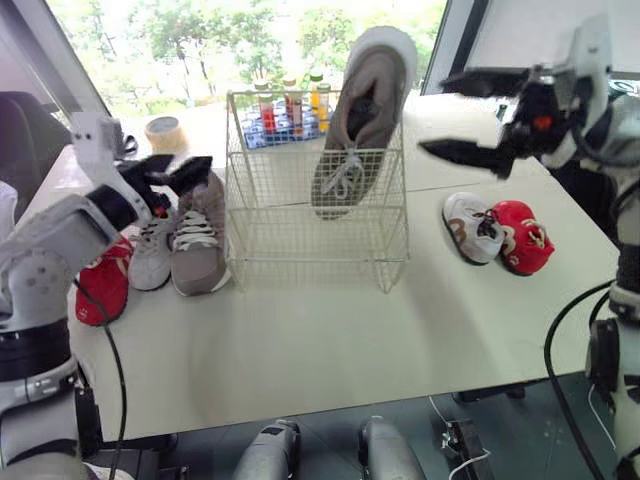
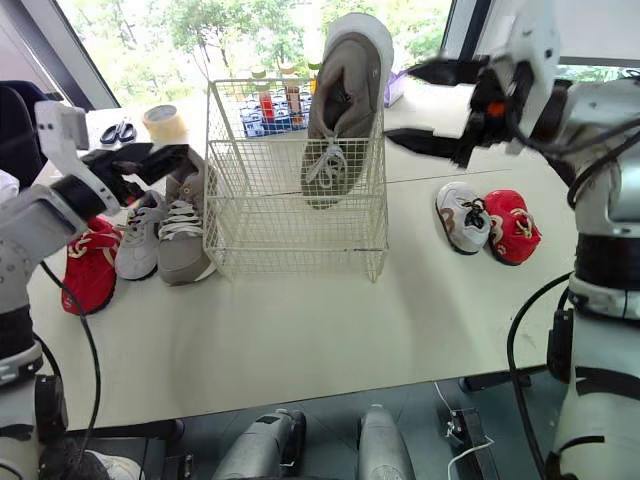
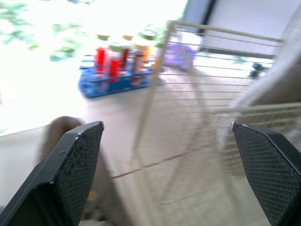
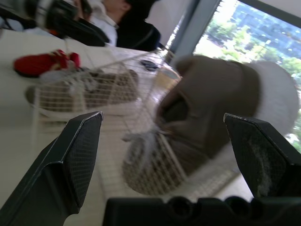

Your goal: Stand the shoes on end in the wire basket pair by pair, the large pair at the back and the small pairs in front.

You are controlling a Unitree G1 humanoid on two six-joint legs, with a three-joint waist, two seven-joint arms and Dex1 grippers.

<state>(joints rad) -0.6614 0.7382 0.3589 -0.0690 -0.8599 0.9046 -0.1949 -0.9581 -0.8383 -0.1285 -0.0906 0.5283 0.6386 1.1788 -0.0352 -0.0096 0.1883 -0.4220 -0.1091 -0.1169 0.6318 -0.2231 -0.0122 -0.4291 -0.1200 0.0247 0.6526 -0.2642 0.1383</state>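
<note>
1. Wire basket (image 1: pixel 270 230): stands mid-table (image 1: pixel 330 340). One large taupe shoe (image 1: pixel 360 120) is on end in its right half, toe down, heel above the rim, laces facing the robot.
2. Matching large taupe shoe (image 1: pixel 200 245): lies flat on the table just left of the basket. Its long axis runs front to back, toe toward the robot.
3. Left gripper (image 1: pixel 188 168): hovers directly above that shoe's heel end, fingers spread, holding nothing. It is plainly the nearer arm. In my judgement the next move is a descent onto the heel.
4. Right gripper (image 1: pixel 435 113): held high, right of the basket, jaws wide apart and empty, level with the standing shoe's heel.
5. Shoe count: six. One is in the basket. Three are on the left: taupe, pale grey (image 1: pixel 150 255) and red (image 1: pixel 103 285). Two small ones are on the right, grey (image 1: pixel 470 228) touching red (image 1: pixel 522 237).
6. Other items: one bottle rack (image 3: pixel 120 75) behind the basket, one tape roll (image 1: pixel 165 132) and a pair of black scissors.
</note>
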